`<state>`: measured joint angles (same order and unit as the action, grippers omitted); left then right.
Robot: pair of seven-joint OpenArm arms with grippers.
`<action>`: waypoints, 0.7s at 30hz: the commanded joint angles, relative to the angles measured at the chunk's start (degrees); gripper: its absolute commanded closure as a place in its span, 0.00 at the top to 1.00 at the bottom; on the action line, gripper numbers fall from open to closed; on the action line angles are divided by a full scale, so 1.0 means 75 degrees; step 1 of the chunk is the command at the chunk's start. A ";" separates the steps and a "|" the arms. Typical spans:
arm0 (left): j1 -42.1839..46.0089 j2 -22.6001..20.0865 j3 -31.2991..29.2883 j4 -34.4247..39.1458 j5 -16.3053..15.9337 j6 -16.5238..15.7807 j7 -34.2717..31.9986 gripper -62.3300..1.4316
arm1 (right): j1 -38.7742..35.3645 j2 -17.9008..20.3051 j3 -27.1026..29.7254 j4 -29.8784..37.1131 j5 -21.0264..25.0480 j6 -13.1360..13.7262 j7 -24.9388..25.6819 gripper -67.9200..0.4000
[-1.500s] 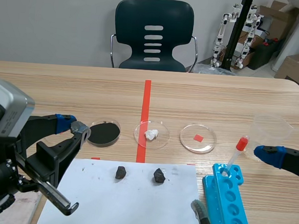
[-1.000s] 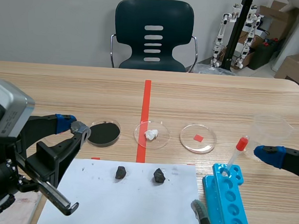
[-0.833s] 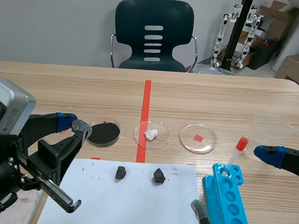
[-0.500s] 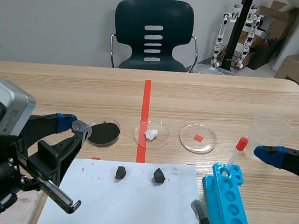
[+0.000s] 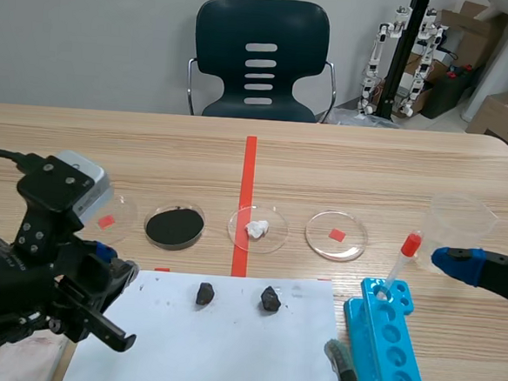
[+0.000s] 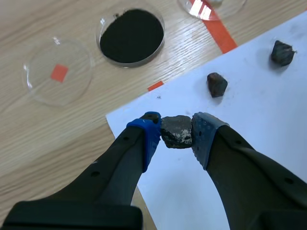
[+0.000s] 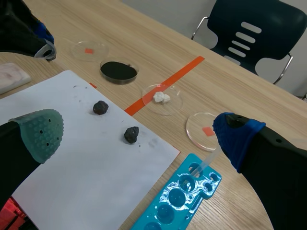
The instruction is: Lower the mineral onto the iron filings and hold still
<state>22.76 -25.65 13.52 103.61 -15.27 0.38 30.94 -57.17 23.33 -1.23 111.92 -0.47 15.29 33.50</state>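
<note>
Left gripper [image 6: 176,125] pinches the mineral [image 6: 176,134] above the paper's [image 6: 249,96] left edge, nearer than the filings dish [image 6: 132,36]. Carrying it over the dish, lowering and holding are left. Right gripper [image 7: 138,130] stands spread at right.

Entry: I am seeing a paper sheet [image 5: 217,345] lying on the worktop [image 5: 369,164], with two stones [image 5: 205,293] [image 5: 270,298] sitting on it. Behind it, the filings dish [image 5: 175,226] is lying between an outer dish [image 5: 112,218] and a centre dish [image 5: 258,228]. My left claw [image 6: 175,129] is holding the mineral [image 6: 177,134] above the sheet.

A blue rack [image 5: 393,353] lies beside white paper [image 5: 225,350].
</note>
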 commanded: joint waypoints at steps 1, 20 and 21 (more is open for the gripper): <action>-0.0306 0.0265 -0.0006 0.0143 -0.0029 0.0044 0.0367 0.20 | 0.0023 0.0000 0.0041 0.0169 0.0096 -0.0041 0.0122 1.00; -0.3978 0.2328 0.0047 -0.2973 -0.0064 0.1626 0.3459 0.20 | 0.0023 0.0000 0.0041 0.0169 0.0096 -0.0041 0.0125 1.00; -0.4170 0.2433 0.0047 -0.3261 -0.0090 0.1626 0.3459 0.20 | 0.0023 0.0000 0.0041 0.0169 0.0096 -0.0041 0.0122 1.00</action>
<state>-7.35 -8.01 13.74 78.22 -15.51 12.43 57.43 -57.17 23.33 -1.23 111.92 -0.45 15.25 33.54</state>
